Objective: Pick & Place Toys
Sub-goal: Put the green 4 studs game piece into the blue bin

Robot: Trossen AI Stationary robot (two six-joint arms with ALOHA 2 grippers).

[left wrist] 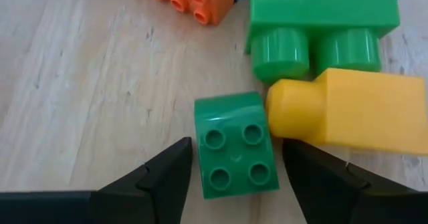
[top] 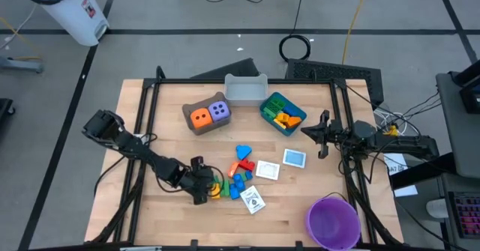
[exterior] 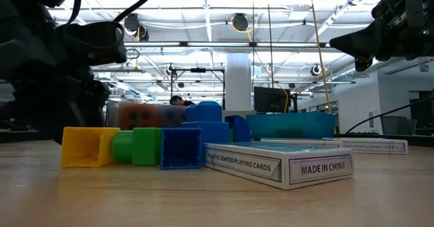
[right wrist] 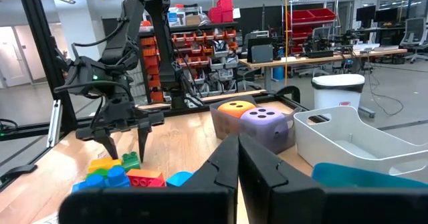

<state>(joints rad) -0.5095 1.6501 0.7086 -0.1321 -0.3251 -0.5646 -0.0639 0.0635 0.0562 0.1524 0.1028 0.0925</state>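
Left tool [left wrist: 234,184] spread astride a small green brick [left wrist: 235,145], fingertips in view; right tool [right wrist: 238,158] pressed together above the table [top: 300,206].

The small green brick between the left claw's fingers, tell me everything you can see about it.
The green brick is a small, square, glossy plastic block with four round studs on top, in two rows of two. It lies flat on the wooden table, studs up, slightly skewed. The left claw straddles it, a dark finger on either side; neither finger clearly touches it. One corner meets a yellow brick. A larger green brick lies just beyond, apart from it.
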